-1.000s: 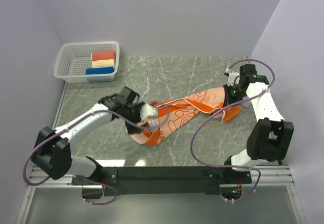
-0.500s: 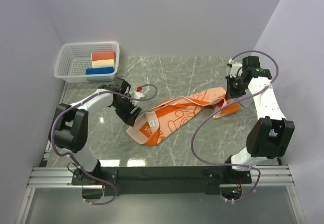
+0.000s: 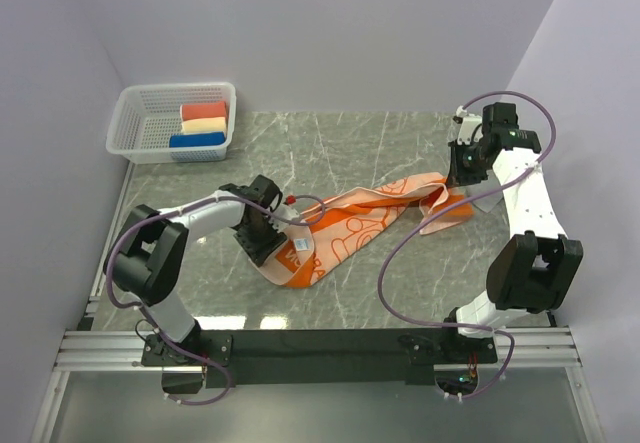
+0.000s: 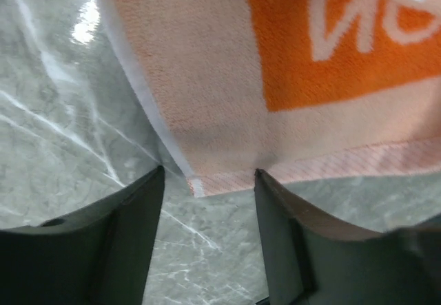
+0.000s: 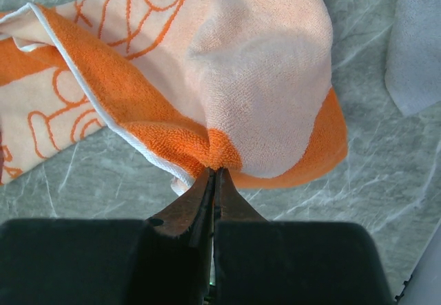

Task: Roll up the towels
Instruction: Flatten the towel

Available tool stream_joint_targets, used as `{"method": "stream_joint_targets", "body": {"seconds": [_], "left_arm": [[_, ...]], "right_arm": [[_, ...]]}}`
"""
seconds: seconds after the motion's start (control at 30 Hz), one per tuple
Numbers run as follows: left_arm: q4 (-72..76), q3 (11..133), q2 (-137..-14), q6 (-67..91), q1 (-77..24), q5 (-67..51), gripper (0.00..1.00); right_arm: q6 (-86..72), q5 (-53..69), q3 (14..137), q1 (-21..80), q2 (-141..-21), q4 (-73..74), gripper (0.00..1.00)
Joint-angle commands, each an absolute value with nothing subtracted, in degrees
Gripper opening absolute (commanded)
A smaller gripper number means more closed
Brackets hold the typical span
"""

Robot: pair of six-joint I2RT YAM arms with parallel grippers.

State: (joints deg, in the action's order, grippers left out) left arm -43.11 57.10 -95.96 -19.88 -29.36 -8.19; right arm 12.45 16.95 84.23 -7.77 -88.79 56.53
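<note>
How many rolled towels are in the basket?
3, side by side at the right end of the basket: a red roll at the back, a cream roll in the middle, a blue roll nearest the arms. The basket is seen from above; none looks hidden.

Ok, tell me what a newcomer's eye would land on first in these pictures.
The long orange towel grabs the eye, lying rumpled across the middle of the marble table. The right gripper pinches its right end shut, while the left gripper stands open astride the corner at its other end. A white basket with red, cream and blue rolls sits at the far left corner.
</note>
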Motion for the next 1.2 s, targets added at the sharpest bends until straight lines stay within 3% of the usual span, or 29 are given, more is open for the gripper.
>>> {"method": "stream_joint_targets", "body": {"seconds": [0.0, 0.07, 0.1, 0.17, 0.2, 0.23, 0.43, 0.67, 0.83, 1.0, 1.17], "left_arm": [[-39.5, 54.9, -98.2, -15.5, -31.1, -5.8, 0.55], [-38.4, 54.6, -98.8, -13.5, -31.7, -3.7, 0.46], [-38.0, 54.8, -99.1, -12.9, -31.6, -3.1, 0.34], [-37.4, 56.2, -99.7, -12.0, -30.2, -1.9, 0.2], [-37.5, 57.1, -99.8, -12.0, -29.0, -1.9, 0.05], [-38.4, 58.3, -99.8, -12.1, -25.9, -2.9, 0.0], [-41.8, 74.2, -97.0, -17.2, -15.1, -4.3, 0.0], [-42.3, 87.2, -90.7, -21.8, -13.0, 1.4, 0.0], [-39.9, 84.6, -80.5, -20.7, -11.2, 2.8, 0.0], [-29.3, 69.6, -65.1, -23.6, -11.2, 9.9, 0.0], [-34.6, 70.1, -57.9, -20.9, -11.1, 8.6, 0.0]], "right_arm": [[11.6, 16.3, 86.5, -7.9, -88.9, 56.1, 0.0], [11.5, 16.3, 86.3, -7.9, -88.8, 55.9, 0.0], [11.5, 16.3, 86.3, -8.0, -88.8, 55.9, 0.0], [11.3, 16.3, 86.6, -8.0, -88.9, 56.0, 0.0], [11.3, 16.3, 86.7, -8.0, -88.9, 56.1, 0.0], [11.3, 16.3, 87.0, -8.1, -88.9, 56.2, 0.0], [10.5, 17.6, 92.4, -9.3, -88.5, 56.7, 0.0], [12.9, 17.8, 106.4, -9.8, -89.5, 62.6, 0.0], [16.7, 17.2, 106.9, -11.3, -83.7, 64.7, 0.0], [20.8, 12.4, 97.2, -11.6, -73.2, 61.1, 0.0], [21.6, 14.9, 97.7, -11.6, -70.2, 63.8, 0.0]]}}
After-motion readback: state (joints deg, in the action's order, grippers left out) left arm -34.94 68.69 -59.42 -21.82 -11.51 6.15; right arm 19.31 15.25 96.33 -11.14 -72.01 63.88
